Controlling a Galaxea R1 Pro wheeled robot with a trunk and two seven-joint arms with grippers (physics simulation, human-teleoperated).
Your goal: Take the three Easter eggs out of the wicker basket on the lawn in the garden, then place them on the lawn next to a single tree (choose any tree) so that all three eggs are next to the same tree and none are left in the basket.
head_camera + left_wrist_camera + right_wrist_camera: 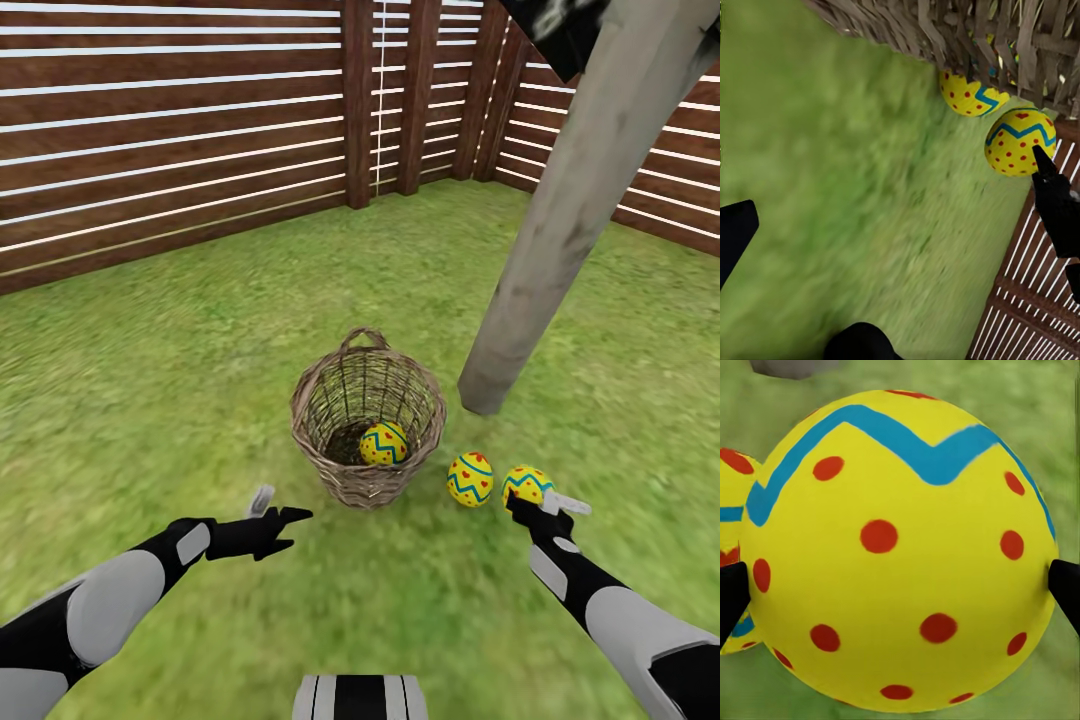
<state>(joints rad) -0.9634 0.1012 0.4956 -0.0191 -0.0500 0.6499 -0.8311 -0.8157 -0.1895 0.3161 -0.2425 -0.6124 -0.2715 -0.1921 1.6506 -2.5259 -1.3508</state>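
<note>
Two arms reach into the head view from its lower corners over green lawn [150, 380]; the left gripper [285, 528] hovers with its fingers spread wide, holding nothing, at about 8 o'clock from the basket [368, 418]; the right gripper [545, 508] sits at the right egg [527, 484], and the right wrist view shows that yellow, red-dotted, blue-zigzag egg between two dark fingertips [1066, 589], one at each side, though actual contact cannot be told; a second egg [470, 479] lies on the grass just beside it, at 4 o'clock from the basket; the third egg [384, 443] rests inside the basket, against its near wall; the tree [560, 220] rises leaning at 2 o'clock from the basket, its base near the two grounded eggs; a brown slatted fence [170, 130] closes the garden behind.
</note>
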